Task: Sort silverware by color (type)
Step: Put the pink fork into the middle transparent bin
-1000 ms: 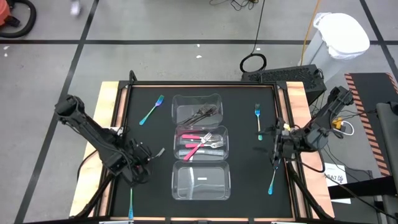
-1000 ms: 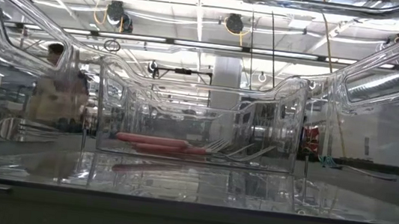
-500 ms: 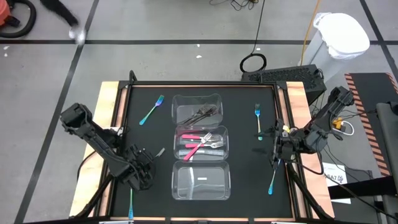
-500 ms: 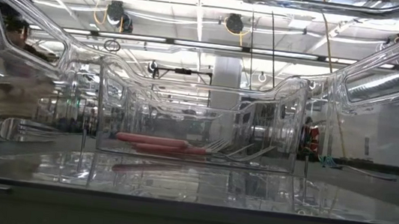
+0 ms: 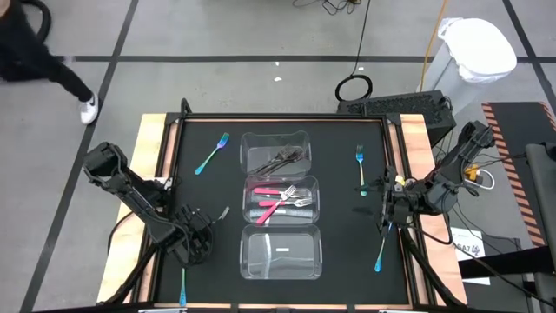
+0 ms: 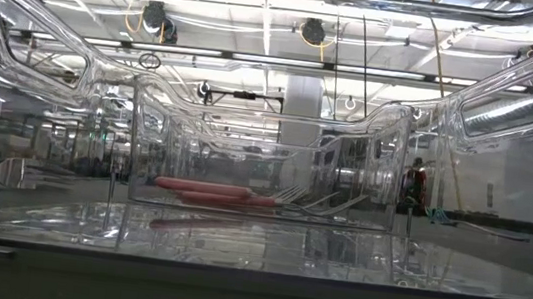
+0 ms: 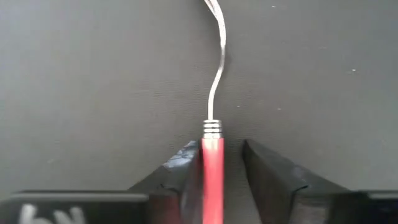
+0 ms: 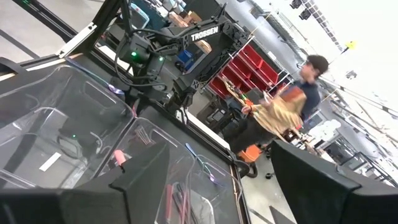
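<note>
Since the earlier frames my left arm has swung down toward the near-left part of the mat; the left gripper (image 5: 198, 243) now sits low beside the nearest clear container (image 5: 281, 253), just short of the silver tines (image 5: 223, 212) showing on the mat. My right gripper has not shifted.

Left wrist view: a pink-handled fork (image 7: 212, 168) lies on the black mat (image 5: 339, 261), its handle running between my two dark fingers (image 7: 268, 171). One finger looks to touch the handle, the other stands a little off it, so the jaws are part-way apart and I cannot tell whether they grip.

Right gripper (image 5: 387, 209) waits at the right edge of the mat, fingers wide apart, holding nothing (its wrist view looks across the containers to the left arm and a person (image 8: 292, 109) in the room).

Silverware, high view:
- dark grey forks (image 5: 285, 157) in the far container (image 5: 274, 139)
- pink forks (image 5: 280, 199) in the middle container (image 5: 281, 181)
- nearest container holds no fork that I can see, only a small white mark
- teal fork (image 5: 211, 153) on the mat at far left, tilted
- second teal fork (image 5: 360, 165) at far right
- blue-handled fork (image 5: 380, 253) at near right, just by the right gripper
- another teal handle (image 5: 183, 287) at the near-left edge

Low view: pink handles (image 6: 204, 189) show through the clear walls; tines (image 6: 27, 174) lie on the mat at left.
</note>
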Tool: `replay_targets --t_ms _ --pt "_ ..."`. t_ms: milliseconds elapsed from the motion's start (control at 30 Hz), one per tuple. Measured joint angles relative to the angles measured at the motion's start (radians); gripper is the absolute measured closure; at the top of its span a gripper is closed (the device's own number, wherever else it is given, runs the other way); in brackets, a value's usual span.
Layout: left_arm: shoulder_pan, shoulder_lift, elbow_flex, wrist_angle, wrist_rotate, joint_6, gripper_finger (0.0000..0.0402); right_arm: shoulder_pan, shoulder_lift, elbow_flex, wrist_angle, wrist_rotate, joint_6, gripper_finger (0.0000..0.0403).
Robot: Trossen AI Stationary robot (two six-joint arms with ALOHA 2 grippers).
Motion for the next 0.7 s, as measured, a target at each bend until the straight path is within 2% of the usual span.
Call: replay_targets --t_ms 200,300,400,567,700 --pt "0.0 0.0 0.0 0.003 0.004 0.021 0.0374 0.0 0.0 0.0 0.0 0.0 -0.003 0.0129" --pt "0.0 0.005 0.014 -0.047 -0.012 0.02 0.0374 0.0 0.0 0.0 0.0 0.0 -0.003 0.0129" --pt "0.005 0.015 0.059 -0.234 -0.032 0.017 0.0374 0.0 0.0 0.0 0.0 0.0 -0.004 0.0129" --pt "0.005 0.011 0.183 -0.541 -0.051 -0.088 0.0374 -0.013 0.0 0.0 0.0 0.0 -0.005 0.0129" --pt "0.003 0.009 0.281 -0.667 -0.154 -0.117 0.0374 -0.025 0.0 0.0 0.0 0.0 0.006 0.0129"
